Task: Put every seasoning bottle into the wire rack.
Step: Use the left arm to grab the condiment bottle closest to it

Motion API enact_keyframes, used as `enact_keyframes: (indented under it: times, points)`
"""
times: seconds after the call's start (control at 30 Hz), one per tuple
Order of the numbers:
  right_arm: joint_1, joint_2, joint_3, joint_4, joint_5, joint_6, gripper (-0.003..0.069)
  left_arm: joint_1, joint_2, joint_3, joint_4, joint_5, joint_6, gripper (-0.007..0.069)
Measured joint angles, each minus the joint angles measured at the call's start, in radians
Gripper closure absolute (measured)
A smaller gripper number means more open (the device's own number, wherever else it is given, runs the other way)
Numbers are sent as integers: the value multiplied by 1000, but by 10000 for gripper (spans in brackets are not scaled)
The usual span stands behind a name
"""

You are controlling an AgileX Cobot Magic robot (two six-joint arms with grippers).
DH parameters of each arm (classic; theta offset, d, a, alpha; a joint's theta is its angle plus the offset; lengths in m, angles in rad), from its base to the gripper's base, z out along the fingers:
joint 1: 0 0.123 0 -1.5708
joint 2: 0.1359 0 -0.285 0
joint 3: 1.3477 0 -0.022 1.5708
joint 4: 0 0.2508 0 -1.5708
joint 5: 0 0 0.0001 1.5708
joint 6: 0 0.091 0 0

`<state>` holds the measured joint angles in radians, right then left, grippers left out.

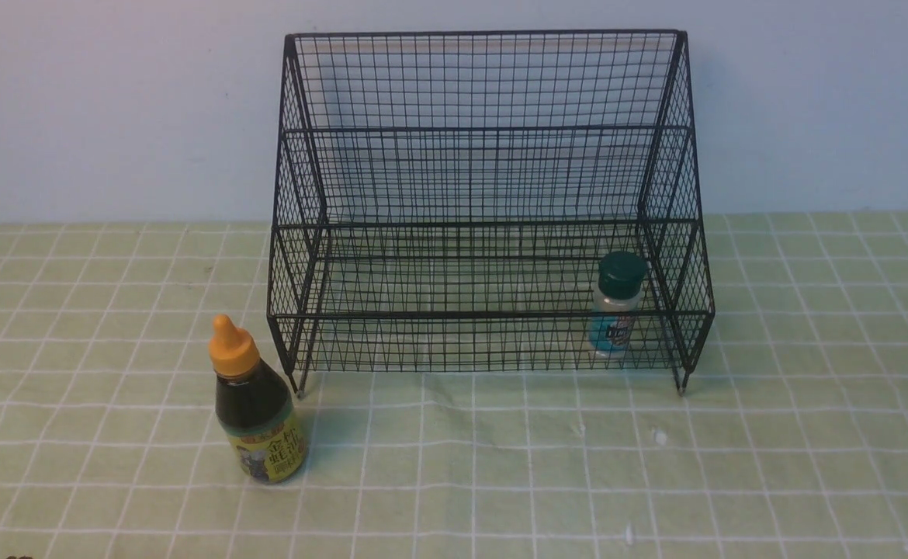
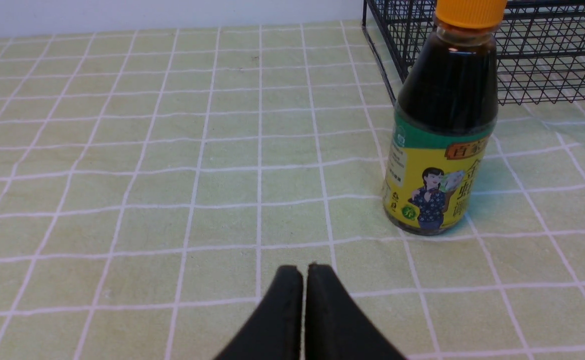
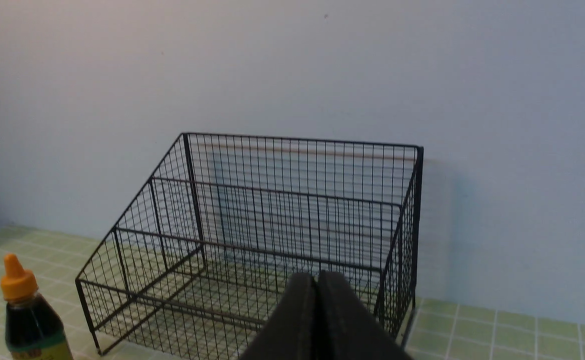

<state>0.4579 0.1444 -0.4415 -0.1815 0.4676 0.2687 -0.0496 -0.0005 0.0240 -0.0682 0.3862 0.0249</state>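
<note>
Left hand (image 2: 303,270): closed, its two black fingers (image 2: 282,310) pressed flat together with nothing between them, low over the pale green checked cloth of the desk (image 2: 122,175). Touches no object.

Ahead of that hand and off to one side, well apart from the fingertips: dark-sauce bottle with orange pointed cap and yellow-green label (image 2: 442,140). Stands upright on the cloth, outside the large black wire-mesh rack (image 2: 547,50), near the rack's front corner on the robot's left but apart from it.

Right hand (image 3: 316,277): likewise closed and empty, fingers meeting along one thin seam. Held higher, facing the rack's open front from the robot's right, with the pale grey wall (image 3: 292,65) behind the rack's tall back.

Seen from the front: dark-sauce bottle just forward of the rack's front left leg, cap level with the lowest front rail.

Small clear shaker jar with dark green lid and blue label (image 1: 617,307): already inside the rack, upright on its floor, at the end on the robot's right, just beside the sloping side mesh and behind the low front mesh.

Rack itself: a single basket with sloping sides, crossed by rails, short legs resting on the cloth.
</note>
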Motion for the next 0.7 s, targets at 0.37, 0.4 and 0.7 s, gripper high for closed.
enact_keyframes:
  times: [0.37,0.4,0.7]
  points:
    - [0,0,0,166,43,-172,673,0,0,0,0,0,0,631]
    - [0,0,0,188,43,-190,673,0,0,0,0,0,0,631]
    - [-67,-57,29,221,37,-229,673,0,0,0,0,0,0,631]
